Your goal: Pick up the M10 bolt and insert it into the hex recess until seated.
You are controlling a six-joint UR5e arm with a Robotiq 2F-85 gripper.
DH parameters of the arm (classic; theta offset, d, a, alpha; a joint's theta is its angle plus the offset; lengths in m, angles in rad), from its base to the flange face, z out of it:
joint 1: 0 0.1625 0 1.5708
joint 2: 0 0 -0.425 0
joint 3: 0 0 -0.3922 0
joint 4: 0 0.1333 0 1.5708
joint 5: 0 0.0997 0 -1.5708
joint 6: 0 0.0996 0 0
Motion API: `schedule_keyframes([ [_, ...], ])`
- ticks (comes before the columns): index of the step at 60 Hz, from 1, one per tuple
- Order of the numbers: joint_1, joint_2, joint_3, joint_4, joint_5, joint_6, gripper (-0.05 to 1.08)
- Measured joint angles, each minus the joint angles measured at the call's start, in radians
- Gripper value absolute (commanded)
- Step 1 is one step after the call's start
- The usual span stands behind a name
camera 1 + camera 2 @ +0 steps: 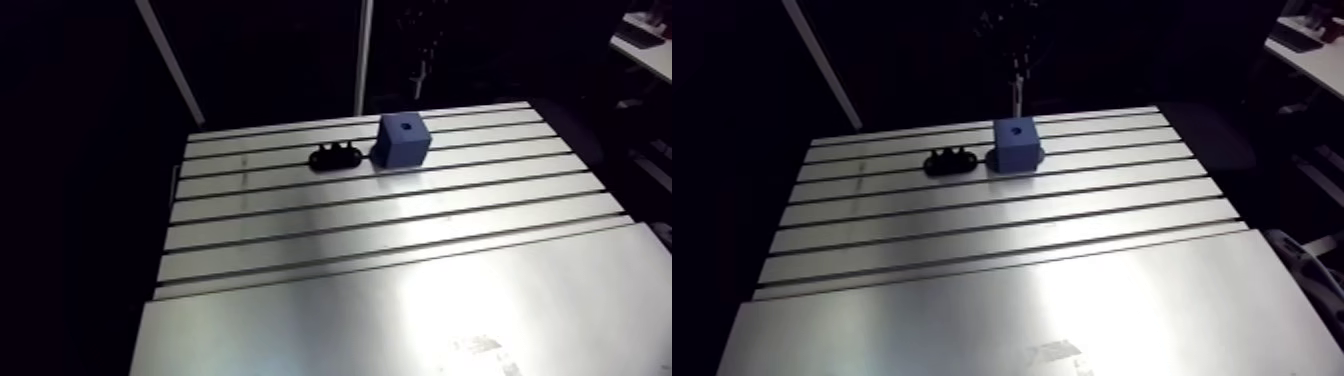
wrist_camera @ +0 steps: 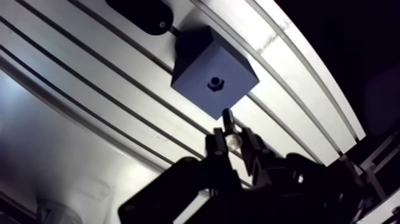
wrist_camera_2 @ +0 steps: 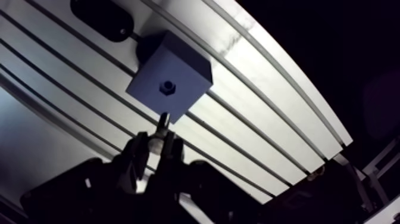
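A blue block (image 1: 402, 140) stands near the far edge of the slotted table (image 1: 400, 260), with a small hex recess (image 2: 215, 83) in its top face. In the wrist view my gripper (image 2: 233, 142) hovers above the table just short of the block, shut on the M10 bolt (image 2: 228, 126). The bolt's shiny head sits between the fingertips (image 2: 219, 144). Its dark shank points out ahead toward the block's near edge and stops a short way from the recess. The gripper shows only faintly in the arm view.
A black holder (image 1: 335, 156) with rounded lobes lies right beside the block, touching or nearly touching it. Long grooves run across the far half of the table. The near part is a smooth plate (image 1: 420, 320).
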Motion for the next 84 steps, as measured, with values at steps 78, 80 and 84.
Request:
schedule_keyframes([
  [78, -0.032, 0.029, 0.013, -0.024, 0.075, -0.048, 0.90],
  [80, -0.031, 0.029, 0.015, -0.025, 0.075, -0.047, 0.90],
  [84, -0.031, 0.030, 0.018, -0.026, 0.075, -0.046, 0.90],
])
